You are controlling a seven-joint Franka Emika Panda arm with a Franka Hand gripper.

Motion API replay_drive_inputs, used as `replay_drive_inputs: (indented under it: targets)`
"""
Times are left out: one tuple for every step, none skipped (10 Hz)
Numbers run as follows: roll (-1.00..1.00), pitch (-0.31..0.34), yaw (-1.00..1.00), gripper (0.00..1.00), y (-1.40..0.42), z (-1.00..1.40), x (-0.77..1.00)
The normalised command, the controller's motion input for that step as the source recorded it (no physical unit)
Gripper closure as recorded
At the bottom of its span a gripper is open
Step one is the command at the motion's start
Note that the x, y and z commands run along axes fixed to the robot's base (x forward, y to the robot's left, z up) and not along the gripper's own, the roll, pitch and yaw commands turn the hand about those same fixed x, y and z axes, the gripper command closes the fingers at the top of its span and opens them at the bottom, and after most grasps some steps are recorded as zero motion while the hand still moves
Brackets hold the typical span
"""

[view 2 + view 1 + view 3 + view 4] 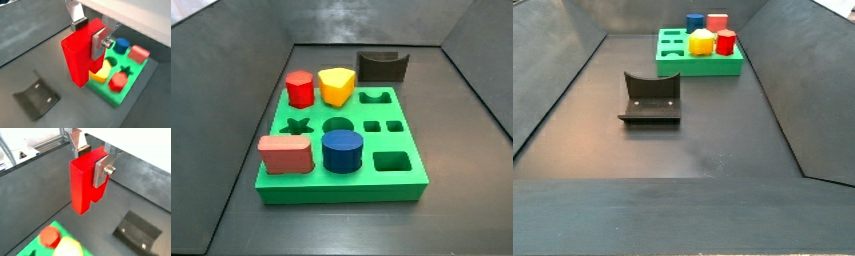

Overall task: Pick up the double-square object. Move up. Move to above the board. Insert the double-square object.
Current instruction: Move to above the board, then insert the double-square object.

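Note:
My gripper (92,160) is shut on the double-square object (83,183), a tall bright red block that hangs upright from the silver fingers (101,172) above the dark floor. Both wrist views show this; in a wrist view the gripper (89,34) holds the block (79,57) beside and above the near edge of the board (125,93). The board is a thick green slab with shaped holes, seen in both side views (345,190) (700,68). Neither side view shows the gripper or the red block.
On the board stand a short red hexagonal peg (299,88), a yellow piece (335,86), a salmon-pink block (285,153) and a blue cylinder (342,150). The dark fixture (649,100) stands on the floor apart from the board. Grey walls enclose the floor.

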Motion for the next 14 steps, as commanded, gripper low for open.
replay_drive_inputs:
  targets:
    - [0.01, 0.106, 0.01, 1.0, -1.0, 0.19, 0.15]
    - [0.0, 0.121, 0.01, 1.0, -1.0, 0.2, 0.16]
    - [0.0, 0.127, 0.0, 1.0, -1.0, 0.2, 0.18]
    - [0.0, 0.128, 0.01, 1.0, -1.0, 0.2, 0.2]
    - [0.01, 0.126, 0.01, 1.0, -1.0, 0.2, 0.22]
    - [0.01, 0.125, 0.01, 1.0, -0.77, 0.16, 0.2]
    - [0.02, 0.12, 0.01, 1.0, -0.42, 0.1, 0.14]
    - [0.02, 0.103, 0.01, 1.0, -0.23, 0.06, 0.1]
    - [0.0, 0.0, 0.0, 1.0, 0.0, -0.02, 0.0]
    - [0.0, 0.0, -0.03, 1.0, -0.11, -0.08, 0.19]
    - [0.03, -0.003, -0.17, 1.0, -0.21, -0.17, 0.39]
    - [0.11, 0.0, -0.33, 1.0, -0.32, -0.17, 0.64]
    - [0.12, 0.0, -0.41, 1.0, -0.27, -0.25, 0.61]
    - [0.2, 0.0, -0.52, 1.0, -0.2, -0.37, 0.5]
